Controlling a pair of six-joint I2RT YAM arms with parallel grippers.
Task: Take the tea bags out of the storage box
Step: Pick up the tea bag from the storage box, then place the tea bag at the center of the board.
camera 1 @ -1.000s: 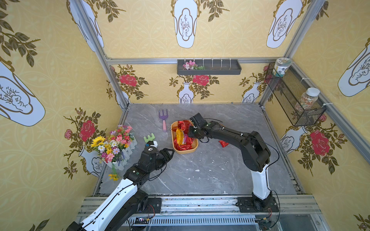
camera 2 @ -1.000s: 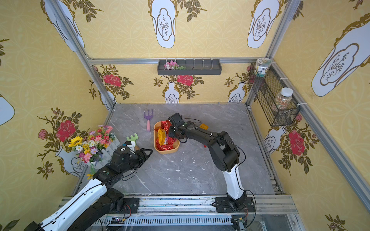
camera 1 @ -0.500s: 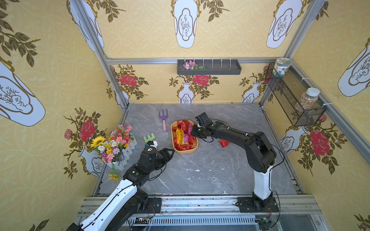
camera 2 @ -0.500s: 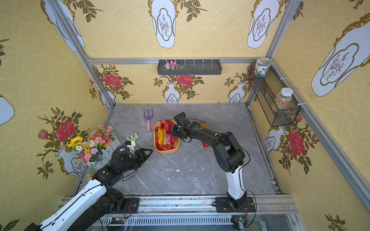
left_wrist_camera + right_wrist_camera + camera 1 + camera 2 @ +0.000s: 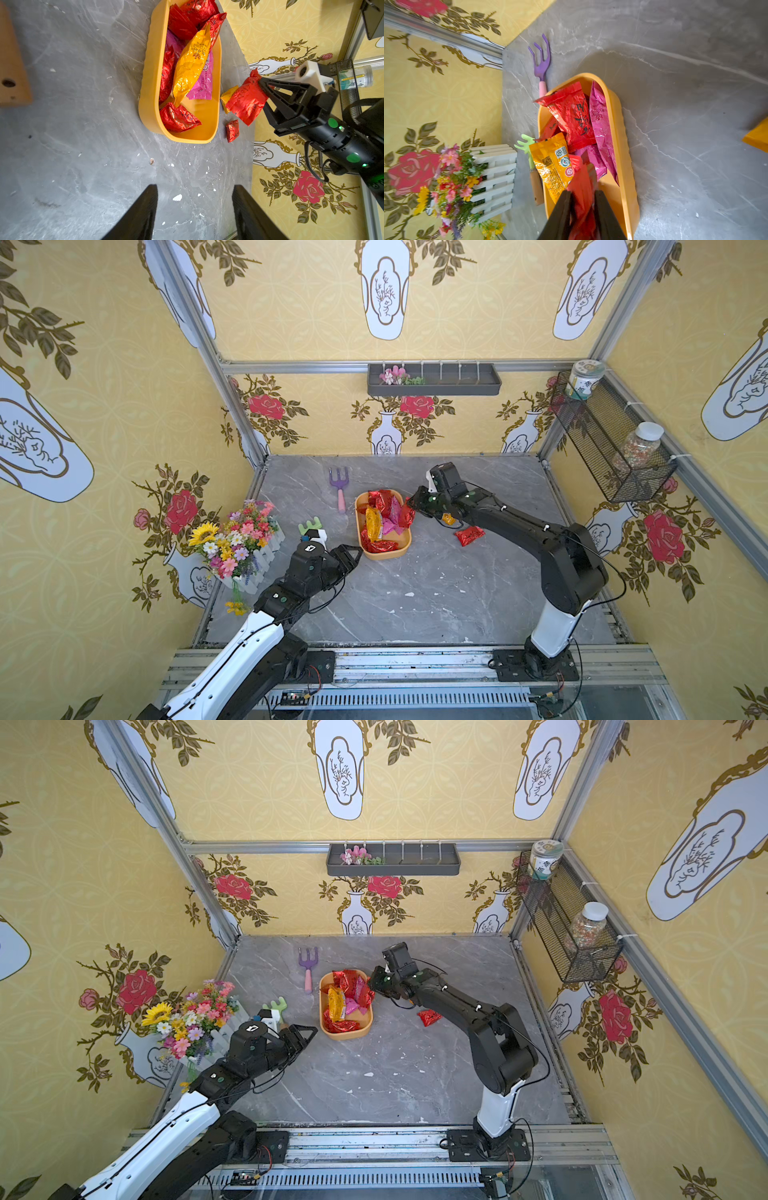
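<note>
From my remote console, the tips of the right claw (image 5: 411,505) are lost in both top views behind its own black body, and its wrist camera gives only a blurred red smear between two dark fingers (image 5: 563,209); the left wrist view settles it, showing that claw pinching the edge of a red tea bag (image 5: 245,101), which hangs just outside the long side of the tray (image 5: 386,556) that faces the right arm. A small orange bag (image 5: 448,518) on the table (image 5: 415,605) by that same side peeks from under the arm in a top view and is half covered by the hanging bag in the left wrist view. The tea bags (image 5: 380,514) inside the tray overlap, so I cannot count them. A brown block (image 5: 12,62) is cut off by the edge of the left wrist view. The left claw (image 5: 353,553) sits spread apart off the tray's near end, grey table showing between its jaws. A purple toy fork (image 5: 340,485) lies beside the tray's far end; a green toy tool (image 5: 311,526) and a flower box (image 5: 239,543) stand on the tray's side away from the right arm. A second red bag (image 5: 469,536) lies on the table beyond the orange one from the tray. In the tray: crinkly shiny red packets, one long orange-yellow packet (image 5: 191,64) on top, magenta ones (image 5: 202,87) beneath.
</note>
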